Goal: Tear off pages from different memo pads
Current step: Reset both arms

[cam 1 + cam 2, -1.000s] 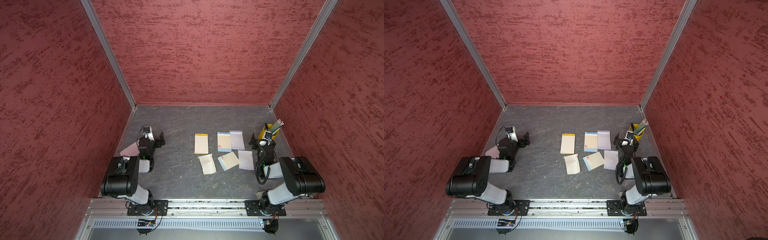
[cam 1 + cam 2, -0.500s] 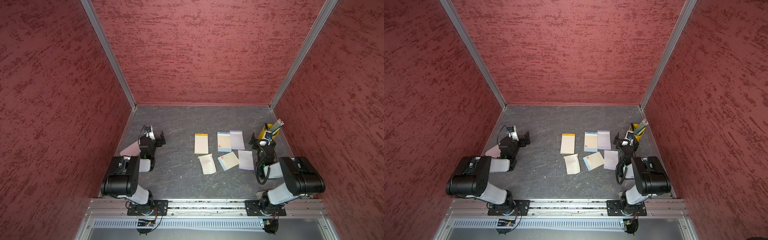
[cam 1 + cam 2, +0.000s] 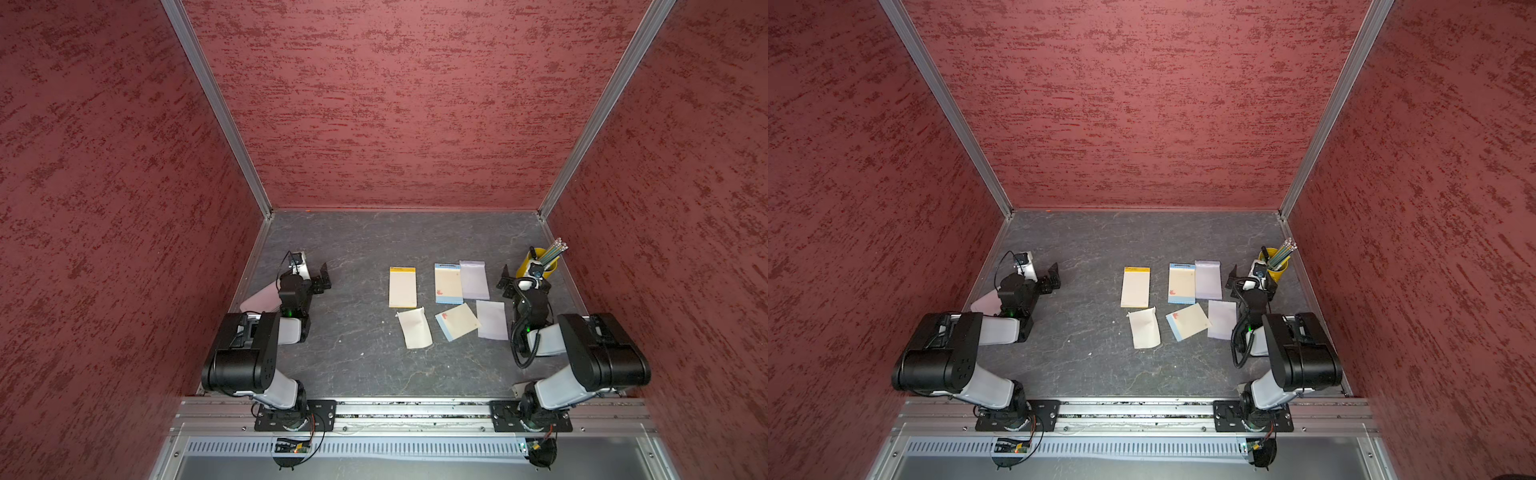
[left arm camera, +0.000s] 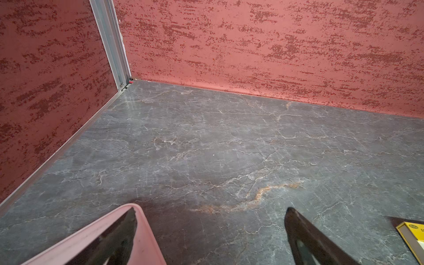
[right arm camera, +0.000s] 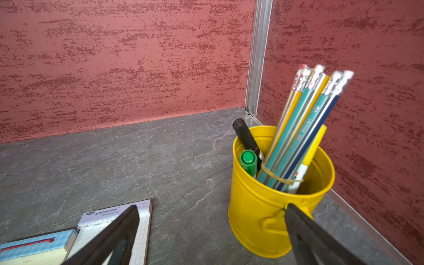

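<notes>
Surface [image 3: 353, 361]: grey, veined, stone-like.
Memo pads [image 3: 402, 286]: thick rectangular paper blocks.
Pages [image 3: 414, 328]: thin loose sheets, one curled.
Left end effector [image 4: 211, 213]: spread, nothing held.
Right end effector [image 5: 212, 209]: spread, nothing held.

Both arms low at opposite sides, left hand [image 4: 211, 211] and right hand [image 5: 212, 207] wide open, empty.

Pink rounded case [image 3: 262, 298] flat at left edge of grey table [image 3: 361, 361]; yellow cup [image 5: 259, 213] at right edge holds banded pencils [image 5: 307, 128], markers [image 5: 246, 137].
</notes>
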`<state>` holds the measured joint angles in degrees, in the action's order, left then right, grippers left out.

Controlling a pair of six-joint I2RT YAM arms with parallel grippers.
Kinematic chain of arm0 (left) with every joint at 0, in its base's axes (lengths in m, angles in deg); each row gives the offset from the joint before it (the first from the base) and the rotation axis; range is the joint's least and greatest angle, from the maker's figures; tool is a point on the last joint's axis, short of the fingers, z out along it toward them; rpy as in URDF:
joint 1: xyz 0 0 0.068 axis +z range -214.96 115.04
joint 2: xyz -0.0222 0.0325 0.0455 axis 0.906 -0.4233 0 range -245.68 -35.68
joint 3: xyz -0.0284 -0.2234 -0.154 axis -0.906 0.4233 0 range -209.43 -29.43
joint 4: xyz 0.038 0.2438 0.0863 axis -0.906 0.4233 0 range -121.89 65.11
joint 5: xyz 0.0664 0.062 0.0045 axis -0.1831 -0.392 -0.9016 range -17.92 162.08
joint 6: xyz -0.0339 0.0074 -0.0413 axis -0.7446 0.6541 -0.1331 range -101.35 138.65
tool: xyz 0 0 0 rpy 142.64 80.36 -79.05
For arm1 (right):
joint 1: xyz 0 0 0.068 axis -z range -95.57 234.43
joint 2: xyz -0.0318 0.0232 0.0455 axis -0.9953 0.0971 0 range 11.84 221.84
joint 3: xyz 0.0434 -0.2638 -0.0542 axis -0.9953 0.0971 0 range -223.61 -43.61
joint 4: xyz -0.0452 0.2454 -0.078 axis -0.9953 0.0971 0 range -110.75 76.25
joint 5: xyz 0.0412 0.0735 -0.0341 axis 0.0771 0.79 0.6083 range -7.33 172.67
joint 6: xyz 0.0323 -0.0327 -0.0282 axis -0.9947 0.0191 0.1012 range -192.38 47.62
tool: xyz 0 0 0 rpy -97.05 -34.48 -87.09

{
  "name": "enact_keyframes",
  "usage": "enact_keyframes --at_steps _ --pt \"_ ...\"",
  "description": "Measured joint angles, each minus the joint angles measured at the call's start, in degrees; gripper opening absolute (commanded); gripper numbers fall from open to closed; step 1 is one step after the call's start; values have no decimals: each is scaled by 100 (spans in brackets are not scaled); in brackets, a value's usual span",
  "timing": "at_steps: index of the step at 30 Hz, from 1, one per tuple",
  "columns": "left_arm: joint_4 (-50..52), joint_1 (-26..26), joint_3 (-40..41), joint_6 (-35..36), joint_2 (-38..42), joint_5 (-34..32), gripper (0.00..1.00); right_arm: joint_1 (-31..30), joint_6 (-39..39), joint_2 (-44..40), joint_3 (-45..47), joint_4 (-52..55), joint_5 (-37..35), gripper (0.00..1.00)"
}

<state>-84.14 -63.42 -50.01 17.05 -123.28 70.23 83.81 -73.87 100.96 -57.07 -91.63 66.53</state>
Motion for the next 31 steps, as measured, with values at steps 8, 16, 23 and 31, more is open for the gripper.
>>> enact_keyframes --at_steps 8,16,23,31 --pt "0 0 0 0 0 2 100 0 0 0 -7 52 48 99" --pt "2 0 0 0 0 0 99 0 0 -2 -7 52 52 99" --pt "0 0 0 2 0 0 99 0 0 -2 -7 52 52 99" --pt "0 0 0 0 0 2 99 0 0 -2 -13 63 55 99"
